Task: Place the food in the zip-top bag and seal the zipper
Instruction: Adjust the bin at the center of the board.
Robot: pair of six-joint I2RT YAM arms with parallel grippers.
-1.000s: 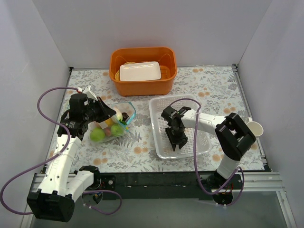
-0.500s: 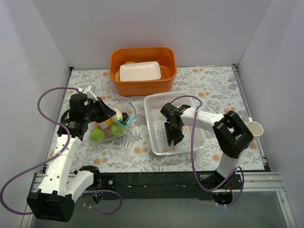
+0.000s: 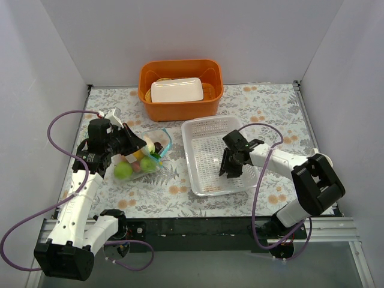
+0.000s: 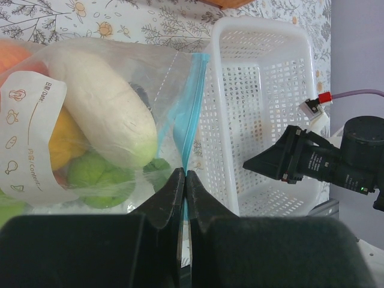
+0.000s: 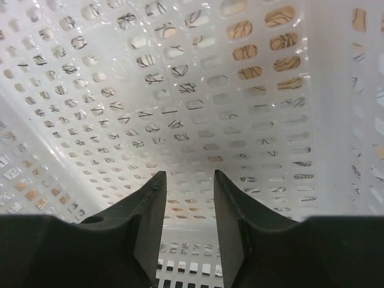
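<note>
Cloth printed with pale flowers covers the counter, and the white mesh basket on it is my marker for everything else. Behind the basket and a little to its left sits an orange tub with a white tray lying in it. The basket itself holds no fruit that I can see.

Just beside the basket's left wall lies the zip-top bag, bulging with the food. Through the clear film I can pick out a white radish, a yellow mango and green apples. The bag's mouth faces the basket, and the zipper runs along that edge as a thin blue-teal strip.

The left fingers are shut well above the bag. The right fingers hang inside the basket, towards its right side, parted with nothing between them.

By my reckoning the filling is finished and only the sealing remains. The bag looks light, but it is crinkly, slack and slippery, and the lumpy load will shift if it is tugged. The film offers no firm hold. The stiffer zipper strip is the place to grip, pinched flat from both sides, with the far end anchored.
</note>
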